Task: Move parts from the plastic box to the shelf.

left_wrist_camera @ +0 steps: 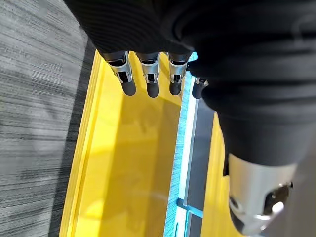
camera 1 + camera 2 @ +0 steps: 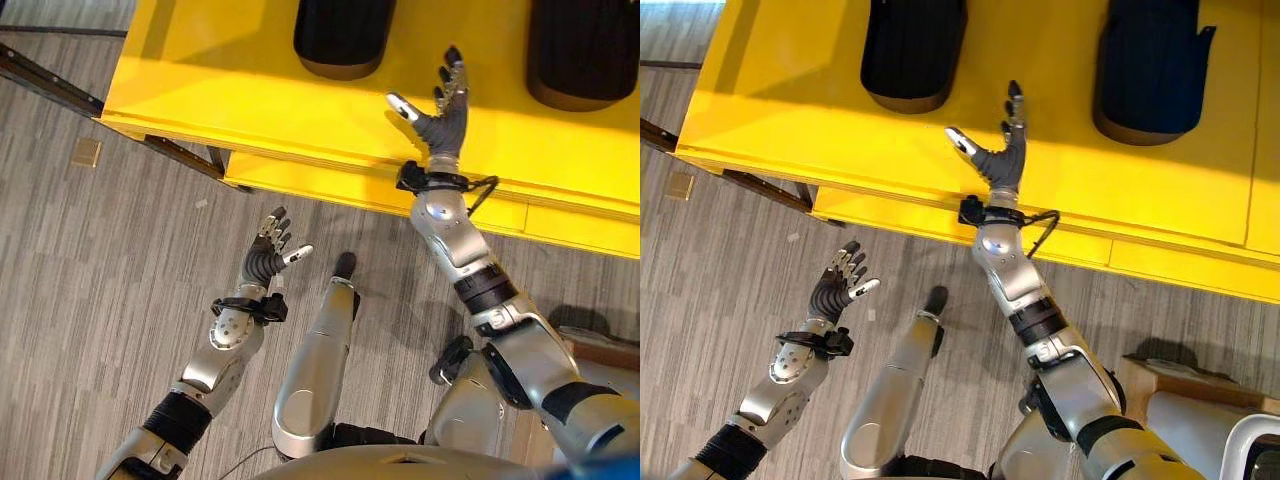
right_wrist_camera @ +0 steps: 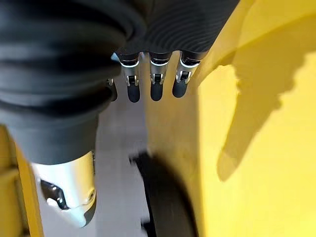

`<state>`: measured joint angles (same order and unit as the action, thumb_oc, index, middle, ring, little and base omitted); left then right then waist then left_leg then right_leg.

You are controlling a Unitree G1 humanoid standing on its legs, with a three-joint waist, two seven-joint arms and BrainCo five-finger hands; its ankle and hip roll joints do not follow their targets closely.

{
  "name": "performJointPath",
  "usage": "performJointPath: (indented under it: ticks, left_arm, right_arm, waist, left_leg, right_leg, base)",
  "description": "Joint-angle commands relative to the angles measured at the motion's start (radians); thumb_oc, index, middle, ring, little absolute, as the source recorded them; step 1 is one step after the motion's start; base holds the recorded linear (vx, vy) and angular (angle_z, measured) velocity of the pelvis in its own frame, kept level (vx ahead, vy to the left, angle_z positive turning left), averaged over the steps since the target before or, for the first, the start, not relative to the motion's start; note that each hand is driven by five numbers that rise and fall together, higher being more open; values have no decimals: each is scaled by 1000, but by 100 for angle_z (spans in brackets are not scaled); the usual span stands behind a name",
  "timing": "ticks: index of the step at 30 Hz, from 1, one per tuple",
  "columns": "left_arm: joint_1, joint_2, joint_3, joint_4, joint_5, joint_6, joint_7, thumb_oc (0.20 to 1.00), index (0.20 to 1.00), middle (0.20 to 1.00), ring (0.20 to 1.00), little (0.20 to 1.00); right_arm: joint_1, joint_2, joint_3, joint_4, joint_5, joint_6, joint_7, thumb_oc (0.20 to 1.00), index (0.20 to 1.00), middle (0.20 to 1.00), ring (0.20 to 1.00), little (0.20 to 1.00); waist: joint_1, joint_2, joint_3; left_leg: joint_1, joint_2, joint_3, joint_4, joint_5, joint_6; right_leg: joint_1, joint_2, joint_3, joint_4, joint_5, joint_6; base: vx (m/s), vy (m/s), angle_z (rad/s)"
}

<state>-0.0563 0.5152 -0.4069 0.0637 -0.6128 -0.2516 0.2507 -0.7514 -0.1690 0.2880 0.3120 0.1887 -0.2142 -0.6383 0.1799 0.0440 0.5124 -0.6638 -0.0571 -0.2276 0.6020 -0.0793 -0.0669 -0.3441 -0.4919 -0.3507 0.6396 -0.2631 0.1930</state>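
Observation:
Two black ribbed parts (image 2: 343, 35) (image 2: 585, 50) stand on the yellow shelf (image 2: 250, 110), one at the middle back and one at the right back. My right hand (image 2: 443, 120) is raised over the shelf's front part between them, open, fingers straight and empty. In the right wrist view its fingers (image 3: 155, 79) point past a black part (image 3: 165, 197) beside the yellow surface (image 3: 256, 148). My left hand (image 2: 268, 258) hangs over the grey floor in front of the shelf, open and empty. Its fingers (image 1: 148, 74) face the yellow shelf edge (image 1: 128, 163).
A dark metal post stands upright at the left front corner of the shelf. A small tan block (image 2: 86, 152) lies on the floor at the left. A brown box corner (image 2: 1170, 385) shows at the lower right.

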Motion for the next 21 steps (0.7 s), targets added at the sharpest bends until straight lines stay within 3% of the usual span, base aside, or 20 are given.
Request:
performJointPath:
  ticks: [1,7,14,16,21]
  left_arm:
    - [11,4,10,-41,30,-52,16,1000,1000,1000,1000,1000]
    - [13,1,-1,-34,38,-46,8,1000,1000,1000,1000,1000]
    - [23,-14,9,-19,38,-38,-14,1000,1000,1000,1000,1000]
    - [40,-26,23,-14,38,-36,-33,1000,1000,1000,1000,1000]
    - [86,-42,67,-1,42,-35,-67,1000,1000,1000,1000,1000]
  right_arm:
    - [9,-2,-59,-149,-95,-78,-27,1000,1000,1000,1000,1000]
    - [58,5,-26,-229,-96,-100,6,1000,1000,1000,1000,1000]
    - [183,-4,89,-316,15,-136,151,1000,1000,1000,1000,1000]
    - [277,-55,139,-370,50,-135,244,1000,1000,1000,1000,1000]
    - [407,-162,145,-409,65,-126,348,1000,1000,1000,1000,1000]
  waist:
    - [19,6,7]
    - [2,10,7]
    - [-44,3,-21]
    - [-80,-5,-48]
    - [-128,-14,-96]
  left_leg:
    - [33,69,85,45,-99,23]
    - [59,81,92,28,-87,17]
    - [142,113,107,-73,-35,-6]
    - [199,148,120,-169,34,-22]
    - [335,227,157,-338,113,-41]
  right_leg:
    - [-45,35,54,50,42,-45]
    - [-39,41,66,49,36,-50]
    - [7,74,76,-9,44,-58]
    - [33,106,76,-75,76,-69]
    - [72,172,101,-144,83,-77]
  base:
    - [-42,-34,-9]
    - [-38,-23,-15]
    - [-26,-35,-12]
    - [-41,-36,-22]
    - [28,-92,-32]
